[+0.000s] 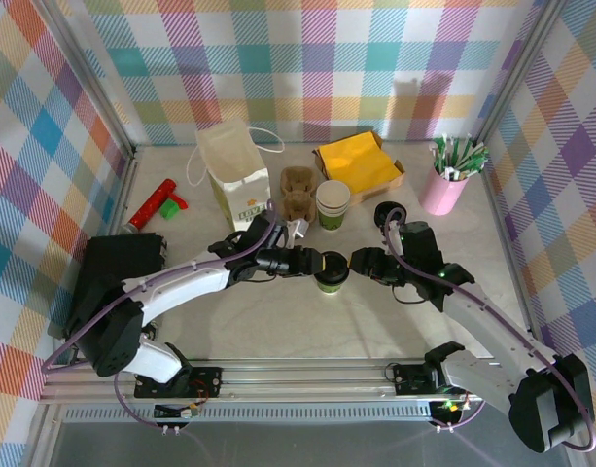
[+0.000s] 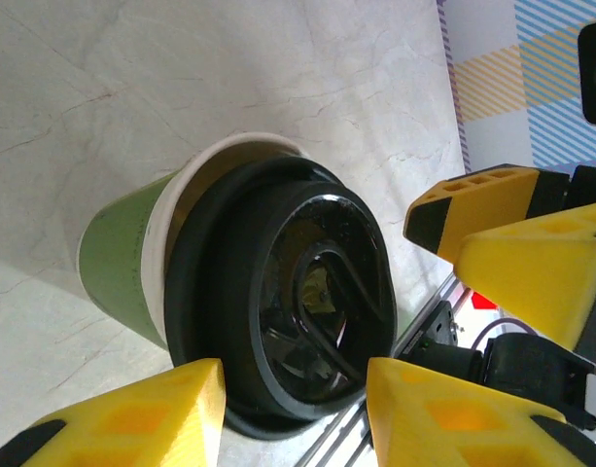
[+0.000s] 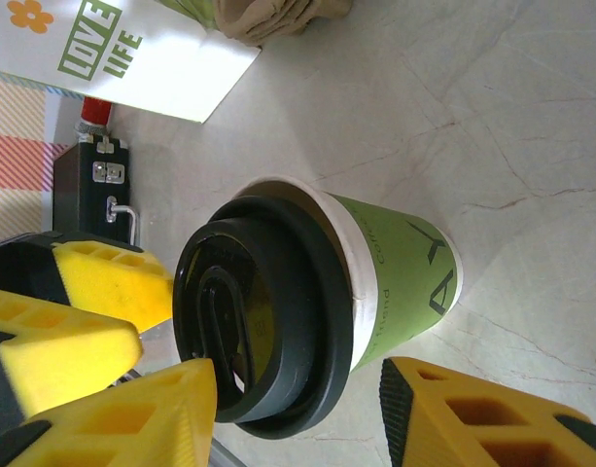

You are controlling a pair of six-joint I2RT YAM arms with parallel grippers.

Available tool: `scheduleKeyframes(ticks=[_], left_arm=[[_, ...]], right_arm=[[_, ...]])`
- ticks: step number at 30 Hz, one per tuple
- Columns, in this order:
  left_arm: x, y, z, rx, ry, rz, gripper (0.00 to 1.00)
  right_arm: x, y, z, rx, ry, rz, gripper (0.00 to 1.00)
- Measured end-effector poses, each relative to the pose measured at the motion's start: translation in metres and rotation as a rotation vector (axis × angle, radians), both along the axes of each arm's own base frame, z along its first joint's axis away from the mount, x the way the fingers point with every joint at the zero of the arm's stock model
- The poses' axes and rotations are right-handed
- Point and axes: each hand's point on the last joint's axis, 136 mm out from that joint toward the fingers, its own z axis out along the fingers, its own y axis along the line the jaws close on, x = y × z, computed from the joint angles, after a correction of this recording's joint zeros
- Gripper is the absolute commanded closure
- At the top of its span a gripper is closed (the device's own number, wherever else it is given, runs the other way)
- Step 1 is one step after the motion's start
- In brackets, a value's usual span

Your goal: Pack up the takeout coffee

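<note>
The takeout coffee cup, cream above and green below, stands at the table's middle with its black lid on top. My left gripper is against its left side and my right gripper against its right. In the left wrist view the lid sits tilted on the cup, cream rim showing at one side; the left gripper is open, its fingers flanking the lid. In the right wrist view the right gripper is open around the cup and lid.
Behind the cup stand a white paper bag, a brown cup carrier, a stack of lidless cups, a box of yellow napkins, spare black lids and a pink cup of sticks. A red item lies far left.
</note>
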Motion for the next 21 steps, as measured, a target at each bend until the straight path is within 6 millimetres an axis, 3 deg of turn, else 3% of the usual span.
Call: scheduleKeyframes(ticks=[11, 21], left_arm=[[0.004, -0.004, 0.000, -0.007, 0.004, 0.009, 0.57], [0.008, -0.007, 0.010, 0.000, -0.018, 0.015, 0.49]], right_arm=[[0.003, 0.002, -0.007, -0.007, 0.017, 0.005, 0.51], [0.007, 0.004, -0.009, -0.006, 0.014, 0.005, 0.51]])
